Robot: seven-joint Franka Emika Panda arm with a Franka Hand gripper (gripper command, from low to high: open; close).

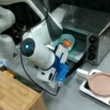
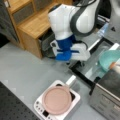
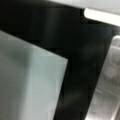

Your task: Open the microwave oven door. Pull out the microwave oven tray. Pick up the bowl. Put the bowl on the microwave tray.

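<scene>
The oven (image 1: 93,29) stands at a front view's upper right, silver, with dark knobs on its front panel. Its door (image 1: 75,66) is dropped open and lies flat in front of the opening; in a front view (image 2: 100,62) the dark frame and glass pane show below the arm. The wrist view shows the door's dark frame (image 3: 82,62) and pale glass pane close under the camera.

The tray (image 1: 78,52) is pulled out of the oven mouth over the open door. The bowl (image 1: 65,41), teal-green with an orange item inside, sits on the tray at the oven opening. In a front view the bowl (image 2: 110,60) is at the right edge, just beside the oven's near corner.

The arm reaches down from a front view's top left, its white and blue wrist section above the open door. The gripper (image 1: 61,60) is low over the door, between the bowl and the door's outer edge. In a front view the gripper (image 2: 68,56) is seen from behind and its fingers are hidden by the blue and white body. I cannot tell how far the fingers are parted or whether they grasp anything.

A white square hot plate with a pink pan (image 1: 102,83) on it rests on the grey table (image 1: 68,101), near the door's corner. A wooden cabinet (image 1: 15,97) stands at a front view's lower left.
</scene>
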